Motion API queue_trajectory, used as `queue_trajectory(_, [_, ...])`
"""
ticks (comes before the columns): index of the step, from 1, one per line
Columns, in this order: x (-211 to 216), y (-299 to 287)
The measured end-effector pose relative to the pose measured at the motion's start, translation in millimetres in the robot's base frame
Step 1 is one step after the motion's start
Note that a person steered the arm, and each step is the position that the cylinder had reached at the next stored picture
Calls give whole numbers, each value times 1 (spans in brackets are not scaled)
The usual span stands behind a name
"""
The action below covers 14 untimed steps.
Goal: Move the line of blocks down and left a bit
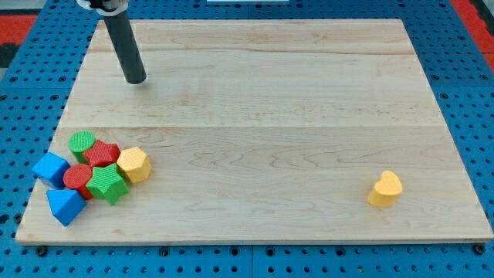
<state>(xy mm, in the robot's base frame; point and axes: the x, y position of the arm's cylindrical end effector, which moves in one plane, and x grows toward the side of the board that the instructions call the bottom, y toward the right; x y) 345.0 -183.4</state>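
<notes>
My tip point(136, 79) rests on the board near the view's top left, well above the cluster of blocks. At the view's bottom left several blocks sit packed together: a green cylinder point(82, 142), a red star-like block point(102, 153), a yellow hexagonal block point(133, 164), a red cylinder point(78, 177), a green star-shaped block point(107, 183), a blue cube point(51, 168) and a blue block point(65, 205) at the lowest left. A yellow heart-shaped block point(385, 189) lies alone at the view's bottom right.
The wooden board point(270, 93) lies on a blue perforated table point(478, 116). The blue blocks sit close to the board's left edge and bottom left corner.
</notes>
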Motion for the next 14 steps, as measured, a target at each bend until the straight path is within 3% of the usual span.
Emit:
queue_trajectory(3, [17, 12])
queue_trajectory(5, [168, 112])
queue_trajectory(6, [249, 102])
queue_trajectory(7, [273, 81])
queue_trajectory(8, [273, 67])
queue_trajectory(10, [273, -47])
queue_trajectory(11, [272, -63])
queue_trajectory(14, [238, -38])
